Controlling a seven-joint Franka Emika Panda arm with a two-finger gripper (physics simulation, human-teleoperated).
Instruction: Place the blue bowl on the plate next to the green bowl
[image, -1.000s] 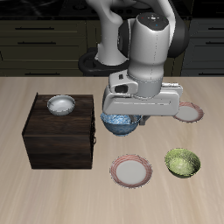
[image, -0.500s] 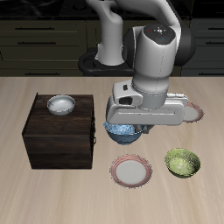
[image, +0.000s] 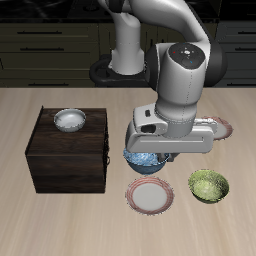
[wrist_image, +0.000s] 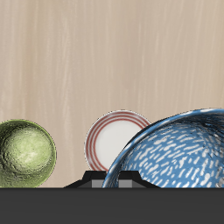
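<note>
The blue bowl (image: 145, 161), mottled blue and white, hangs from my gripper (image: 150, 152) above the table; it fills much of the wrist view (wrist_image: 171, 153). My gripper is shut on its rim, the fingers mostly hidden by the hand. The plate (image: 150, 195) with a reddish-pink rim lies just in front of the bowl, nearer the table's front edge, and shows in the wrist view (wrist_image: 114, 140). The green bowl (image: 209, 185) sits beside that plate and shows in the wrist view (wrist_image: 24, 154).
A dark wooden box (image: 68, 150) stands beside the bowl with a whitish-grey bowl (image: 70, 120) on top. A second pink-rimmed plate (image: 218, 128) lies farther back, partly hidden by the arm. The dark round base of my arm sits at the table's back.
My gripper has carried the blue bowl toward the table's front edge, closer to the plate beside the green bowl. The bowl stays in the grip.
</note>
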